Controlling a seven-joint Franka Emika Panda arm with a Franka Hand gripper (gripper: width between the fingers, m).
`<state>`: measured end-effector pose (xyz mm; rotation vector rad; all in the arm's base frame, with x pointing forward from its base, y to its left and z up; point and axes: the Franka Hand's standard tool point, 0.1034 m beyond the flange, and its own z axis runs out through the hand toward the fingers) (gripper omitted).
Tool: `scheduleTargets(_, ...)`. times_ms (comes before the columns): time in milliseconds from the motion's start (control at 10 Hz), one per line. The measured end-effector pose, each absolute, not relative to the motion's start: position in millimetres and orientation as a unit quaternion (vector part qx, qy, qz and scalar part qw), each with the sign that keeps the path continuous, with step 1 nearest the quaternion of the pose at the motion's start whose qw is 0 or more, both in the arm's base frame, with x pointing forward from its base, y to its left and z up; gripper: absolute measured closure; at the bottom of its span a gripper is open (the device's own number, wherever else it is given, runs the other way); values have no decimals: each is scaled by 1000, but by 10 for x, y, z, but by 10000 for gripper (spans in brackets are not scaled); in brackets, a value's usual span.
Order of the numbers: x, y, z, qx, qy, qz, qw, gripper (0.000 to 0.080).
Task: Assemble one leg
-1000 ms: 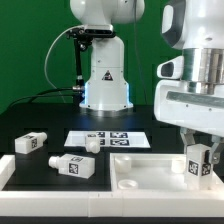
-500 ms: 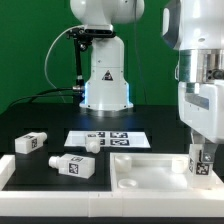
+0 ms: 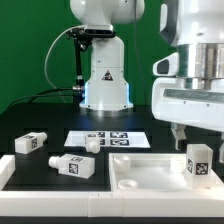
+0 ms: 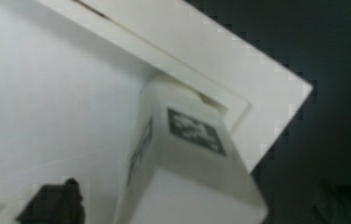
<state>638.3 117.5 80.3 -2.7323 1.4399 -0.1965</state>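
Leg (image 3: 198, 162) upright in tray part (image 3: 150, 170), lower right of exterior frame. Claw (image 3: 200, 130) just above it, not gripping; can't tell fingers' spacing. Two more legs (image 3: 75, 165) (image 3: 30, 143) on counter (image 3: 50, 125), lower left.

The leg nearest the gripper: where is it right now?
In the exterior view the leg stands upright at the right, on the tray-shaped part's right corner, just below the gripper.

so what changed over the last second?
The gripper let go of the upright leg but barely moved; the leg stands on the tray-shaped part. The two loose legs and the marker board stayed put.
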Motion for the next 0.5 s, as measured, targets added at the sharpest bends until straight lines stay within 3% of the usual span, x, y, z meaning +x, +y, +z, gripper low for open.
scheduleTargets(200,6390,1123,798,-914,400,-65,17,151)
scheduleTargets(500,6450,1148,811,-981,185,-64,-12,151)
